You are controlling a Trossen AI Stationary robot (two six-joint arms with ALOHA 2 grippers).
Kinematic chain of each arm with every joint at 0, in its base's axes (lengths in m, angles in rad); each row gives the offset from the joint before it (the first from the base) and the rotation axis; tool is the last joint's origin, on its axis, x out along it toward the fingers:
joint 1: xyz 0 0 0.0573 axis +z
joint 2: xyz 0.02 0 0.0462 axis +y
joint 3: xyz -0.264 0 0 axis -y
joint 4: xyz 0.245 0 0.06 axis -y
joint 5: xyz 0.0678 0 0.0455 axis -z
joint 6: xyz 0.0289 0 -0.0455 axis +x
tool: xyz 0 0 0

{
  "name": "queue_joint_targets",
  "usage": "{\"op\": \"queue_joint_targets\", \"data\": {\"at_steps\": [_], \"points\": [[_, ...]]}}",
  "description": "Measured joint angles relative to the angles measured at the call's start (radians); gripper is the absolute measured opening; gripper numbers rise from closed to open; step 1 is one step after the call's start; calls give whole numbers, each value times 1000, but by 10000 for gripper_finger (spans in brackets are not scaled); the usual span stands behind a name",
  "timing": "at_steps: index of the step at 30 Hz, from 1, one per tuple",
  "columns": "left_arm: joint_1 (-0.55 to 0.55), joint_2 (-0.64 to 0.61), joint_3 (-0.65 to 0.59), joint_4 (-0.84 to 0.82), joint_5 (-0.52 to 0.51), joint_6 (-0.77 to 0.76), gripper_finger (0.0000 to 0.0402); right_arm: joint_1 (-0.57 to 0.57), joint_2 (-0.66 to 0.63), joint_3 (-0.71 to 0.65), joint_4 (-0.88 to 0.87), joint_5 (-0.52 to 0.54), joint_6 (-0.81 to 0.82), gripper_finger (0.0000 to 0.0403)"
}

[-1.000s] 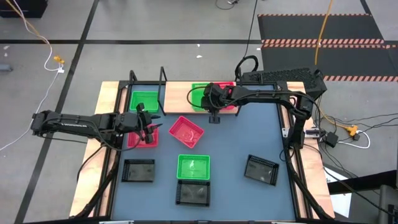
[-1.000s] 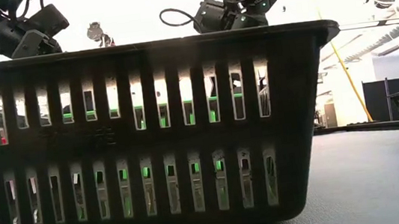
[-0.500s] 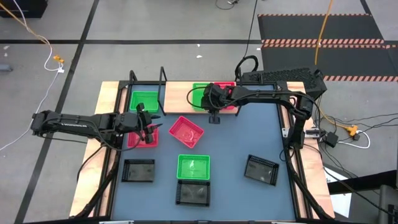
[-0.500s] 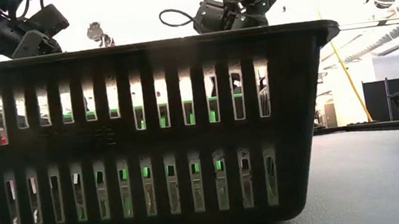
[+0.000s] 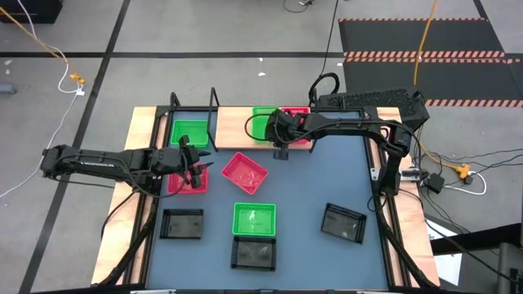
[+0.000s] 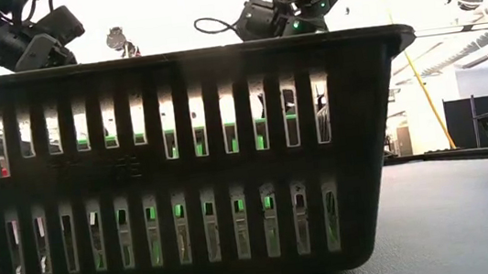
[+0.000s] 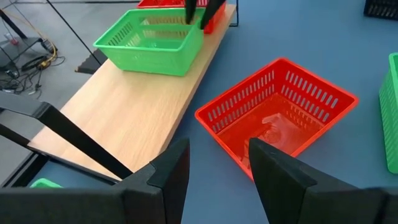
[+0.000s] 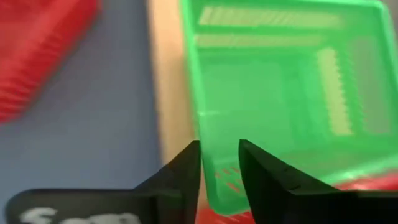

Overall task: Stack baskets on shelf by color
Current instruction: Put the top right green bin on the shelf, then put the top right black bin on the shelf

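Observation:
Left of the wooden shelf [image 5: 233, 126] at the far edge, one green basket [image 5: 189, 132] stands on the tabletop. A second green basket [image 5: 265, 124] stands further right, and a red basket [image 5: 299, 131] shows at its right end. My right gripper [image 8: 219, 171] is open at this second green basket's near corner [image 8: 214, 186], a finger on either side of the wall. My left gripper [image 7: 219, 180] hangs open above a red basket [image 5: 185, 183] at the table's left. Another red basket [image 7: 280, 112] lies on the table between the arms. My right gripper stands with the green basket's near corner wall [image 8: 214, 186] in the gap between its fingers, coming slanting down from above. Whether either finger touches the wall, I cannot tell. The basket rests on the shelf.
A green basket [image 5: 254, 219] and three black baskets [image 5: 181, 223] [image 5: 254, 253] [image 5: 343, 222] lie on the blue tabletop toward the near edge. The near black basket [image 6: 182, 162] fills the low view. Black wire uprights [image 5: 174, 102] stand at the shelf's left end.
My right gripper's wrist has turned a little in place at the shelf. Nothing else has visibly moved.

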State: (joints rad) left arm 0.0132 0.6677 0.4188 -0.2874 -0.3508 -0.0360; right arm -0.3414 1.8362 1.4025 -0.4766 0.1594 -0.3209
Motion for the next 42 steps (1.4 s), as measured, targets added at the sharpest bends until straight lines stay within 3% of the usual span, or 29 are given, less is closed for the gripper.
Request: {"op": "queue_joint_targets", "data": {"at_steps": [5,9,11,16,19,23,26,28,31,38,40,42], "points": [[0,0,0,0,-35,-3,168,31,-39,-1,30,49,14,145],[2,-11,0,0,-270,0,168,74,-105,-1,36,44,81,156],[2,-17,4,-10,-337,-9,168,96,-141,-1,24,17,98,157],[1,-22,47,-25,-337,-14,168,137,-233,1,-23,-10,79,157],[1,-23,115,-55,-336,12,168,155,-292,1,-245,-43,147,157],[1,-23,217,-85,-324,13,168,199,-359,0,-520,-86,394,142],[1,-24,232,-44,-309,48,168,270,-401,0,-552,-104,555,126],[5,-22,230,0,-307,80,168,327,-418,-1,-467,-111,576,116],[16,-5,227,15,-306,105,168,405,-425,-68,-203,-111,495,109],[7,60,225,-86,-194,-24,168,636,-345,-501,706,-104,200,117],[-14,80,225,-104,-154,-122,168,706,-302,-599,947,-38,223,120],[-45,104,225,-113,-113,-184,168,765,-288,-638,1049,78,230,120]]}}
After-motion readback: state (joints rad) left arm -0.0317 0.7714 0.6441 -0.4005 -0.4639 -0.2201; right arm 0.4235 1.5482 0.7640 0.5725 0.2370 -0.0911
